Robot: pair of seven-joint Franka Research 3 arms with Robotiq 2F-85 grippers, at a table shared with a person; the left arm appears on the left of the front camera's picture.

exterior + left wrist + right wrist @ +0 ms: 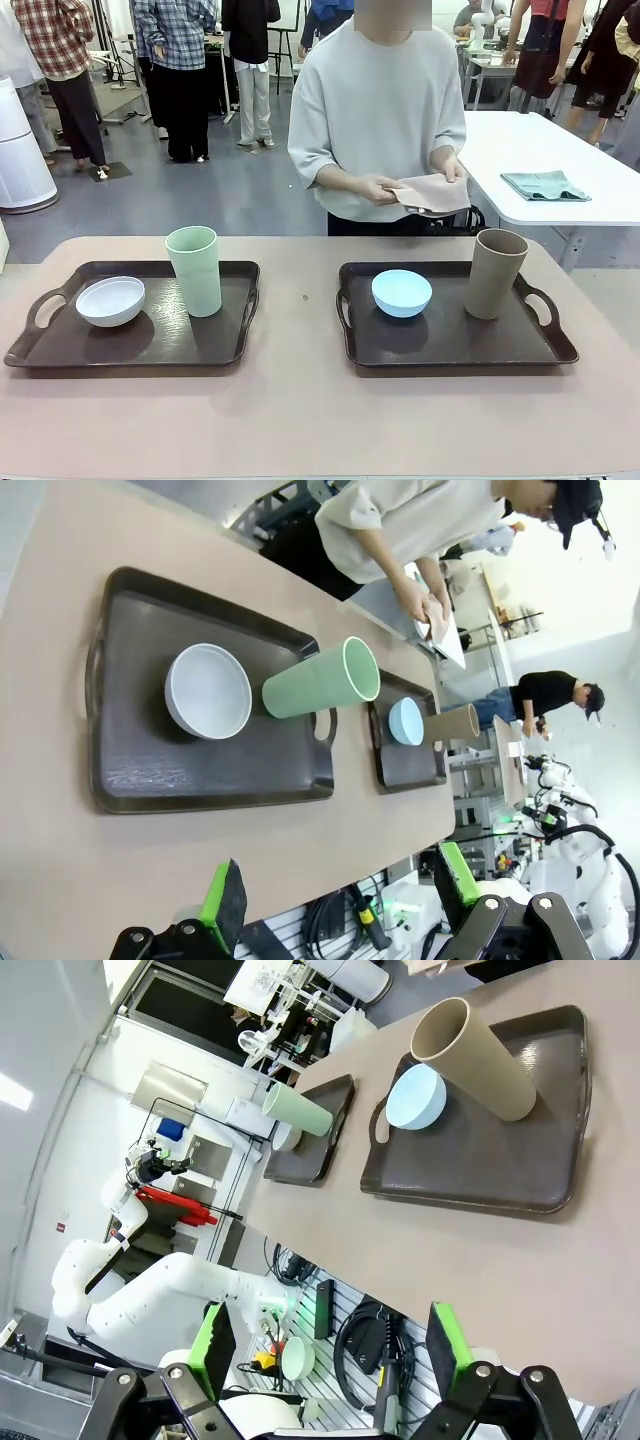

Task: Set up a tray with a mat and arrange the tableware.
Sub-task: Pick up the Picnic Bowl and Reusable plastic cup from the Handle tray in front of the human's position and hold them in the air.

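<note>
While the person (380, 110) at the far side of the table (300, 410) holds a pinkish-beige mat (432, 192) between one hand (378, 187) and the other hand (452, 170), we see it hanging in the air behind the table's far edge, touching neither tray. Two dark brown trays with cut-out handles lie side by side on the tan tabletop, apart from each other.

On the left tray (60, 350) we find the white bowl (110, 300) toward its left end. The pale green tumbler (194, 270) stands upright just beside it, right of the tray's centre. On the right tray (450, 345) the light blue bowl (401, 292) sits left of centre, and the tan-brown tumbler (494, 273) stands upright to its right, about midway between the far and near rims. All four pieces rest mouth up, directly on the tray surfaces.

In the left wrist view we look over the left gripper (340, 888). Its green-padded fingers (225, 900) are spread wide with nothing between them, and it is held back at the robot's side of the table, facing the left tray. In the right wrist view the right gripper (330, 1345) is spread just as wide and carries nothing. It sits back from the table's near edge, with the right tray ahead of it and the left tray farther off.

Behind the person, a white table (600, 200) carries a folded grey-green cloth (545, 184).
</note>
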